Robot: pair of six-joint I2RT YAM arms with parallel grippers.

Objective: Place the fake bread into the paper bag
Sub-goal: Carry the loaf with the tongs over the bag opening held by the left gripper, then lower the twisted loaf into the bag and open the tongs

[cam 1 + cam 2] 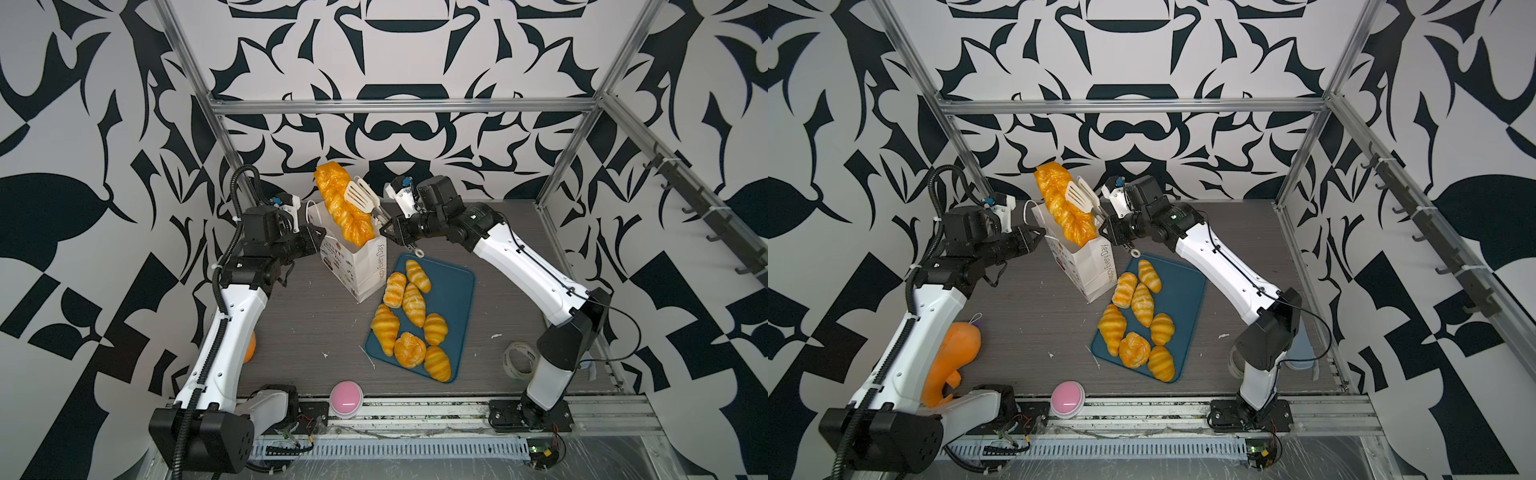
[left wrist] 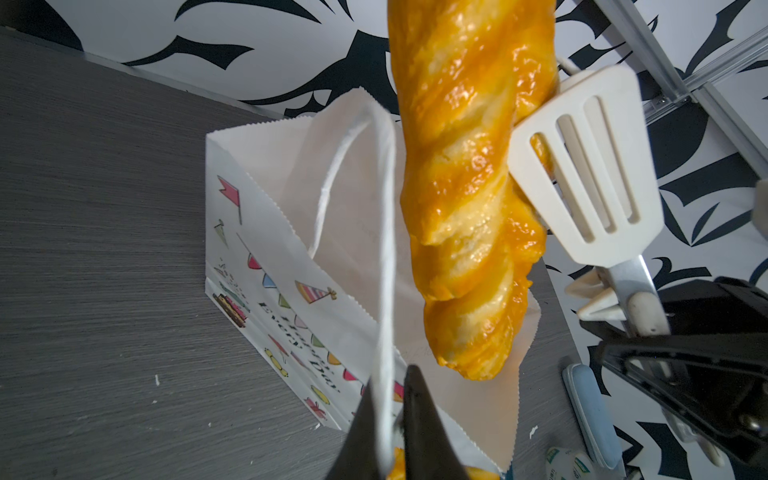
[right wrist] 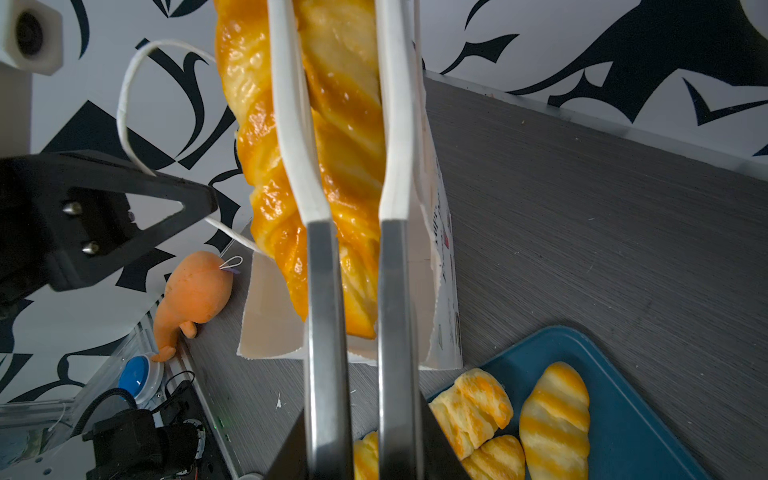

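Toward the desk's back edge, right jaws clamp tongs (image 1: 361, 197) gripping the loaf (image 1: 338, 208), seemingly tip-first in the bag (image 1: 357, 270); left jaws pinch its handle (image 2: 388, 249); next we lower.

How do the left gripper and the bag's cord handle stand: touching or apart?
Touching. In the left wrist view the cord handle runs down between the shut fingers of the left gripper and is pinched there.

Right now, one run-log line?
left gripper: shut on bag handle | right gripper: shut on tongs | braided loaf: in tongs, lower end at paper bag mouth | tray: seven pastries
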